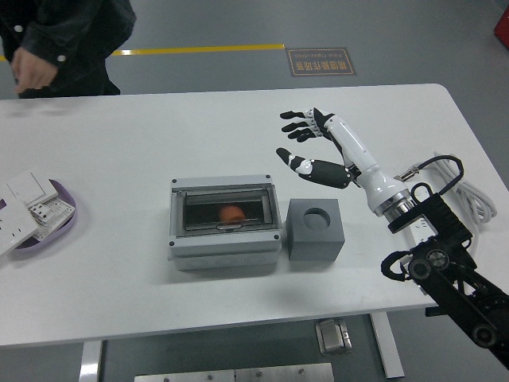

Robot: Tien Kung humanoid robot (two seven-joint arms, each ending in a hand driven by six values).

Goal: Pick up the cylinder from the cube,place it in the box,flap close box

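Head view shows my right hand [306,143] lifted over the bare white table [119,239], fingers spread wide and holding nothing. It hangs beyond the grey cube [316,230], well apart from the box [225,220]. My left hand is not in view.

An orange-red shape that I take for the cylinder [231,212] lies inside the box, seen through what looks like a clear flap. I cannot tell for certain whether that flap is fully down. The cube's round socket on top is empty. By my reckoning the placing is done, and only the closing, or a check of it, remains.

What any next move turns on: the box lies to the left of my hand and nearer the table's front edge, its long side running left to right, with the cube beside it on the right.

At the left edge sits a purple tray [56,219] of white parts. A power strip [433,199] lies to the right. A person in a dark jacket [64,40] stands at the far left, hand [28,70] clear of the box.
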